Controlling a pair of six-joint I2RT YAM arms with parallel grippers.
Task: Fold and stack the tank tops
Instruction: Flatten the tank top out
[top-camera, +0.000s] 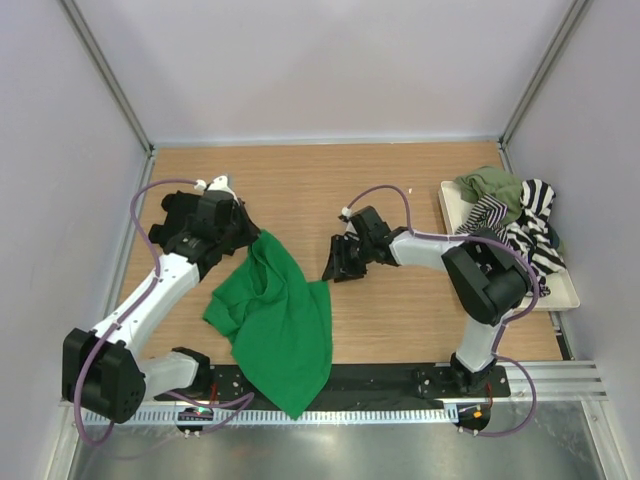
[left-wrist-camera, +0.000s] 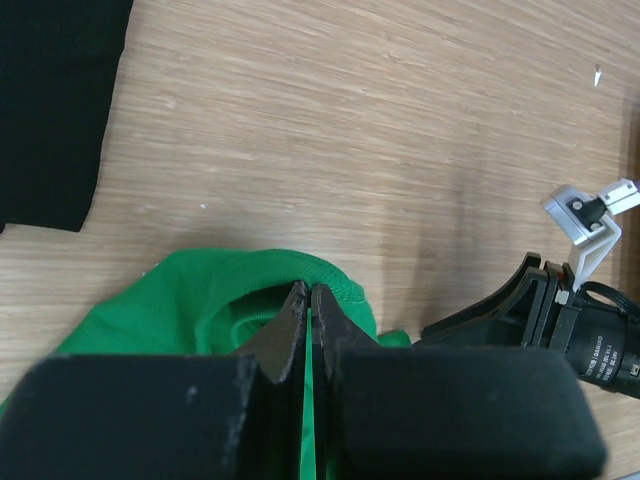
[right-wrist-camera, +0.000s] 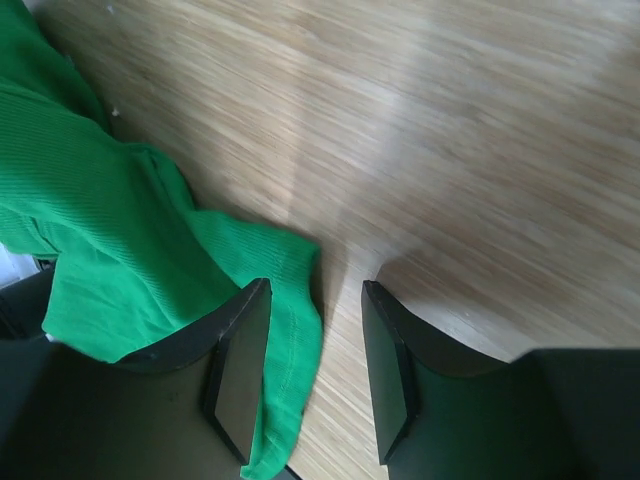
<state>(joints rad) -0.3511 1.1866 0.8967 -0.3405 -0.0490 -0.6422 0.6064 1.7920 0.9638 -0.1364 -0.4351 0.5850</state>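
The left arm (top-camera: 150, 295) and the right arm (top-camera: 425, 248) wear smooth white shells between chunky matte-black joint housings. A dusty mauve cable (top-camera: 137, 208) trails off each one. The left gripper (left-wrist-camera: 308, 292) has black wedge fingers (left-wrist-camera: 285, 335) scuffed with pale flecks. The right gripper (right-wrist-camera: 315, 290) carries flat black paddles (right-wrist-camera: 240, 370). At three o'clock in the left wrist view, a white screwed bracket (left-wrist-camera: 590, 215) tops a black barrel (left-wrist-camera: 600, 345) with tiny white lettering.

A robotics lab test cell: a light wood-grain bench (top-camera: 400, 320) boxed in by plain pale wall panels (top-camera: 320, 70) on grey metal posts (top-camera: 108, 75). The white-and-black left robot arm (top-camera: 150, 295) and right robot arm (top-camera: 425, 248) are bolted to a black base rail (top-camera: 380, 378).
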